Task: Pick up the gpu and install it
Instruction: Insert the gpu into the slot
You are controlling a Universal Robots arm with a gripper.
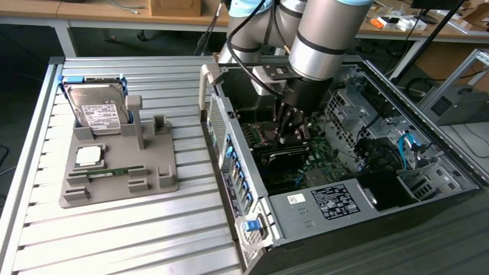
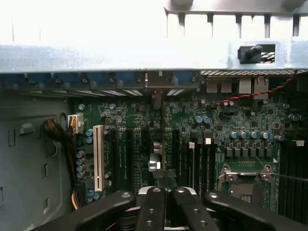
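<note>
Gripper [image 1: 289, 133]: inside the open PC case [image 1: 428, 152], fingers down over the motherboard [image 1: 324, 154]; in the wrist view [image 2: 166, 192] the two inner fingers [image 2: 153, 207] sit pressed together, no gap btwn them.
Finger state: closed, clamped on a thin dark card seen edge-on.
GPU [image 2: 162, 144]: narrow dark strip running straight out from the fingertips, standing upright in line w/ the expansion slots, its near end pinched btwn the fingers. Whether it's fully seated can't be told.
White slot [image 2: 99, 156]: beside the fingers, apart from the gpu, w/ black slots btwn.
CPU socket [image 2: 243, 179]: on the other side of the fingers, near them, metal frame visible.
Fixture tray [image 1: 114, 172]: grey, on the slatted table [image 1: 114, 235], well apart from the fingers, on the exterior view's left outside the case.
Hard drive [image 1: 98, 109]: silver w/ white label, upright at the tray's far end.
Memory stick [image 1: 114, 171]: green, flat on the tray.
Processor chip [image 1: 89, 153]: square, silver, on the tray btwn drive and stick.
</note>
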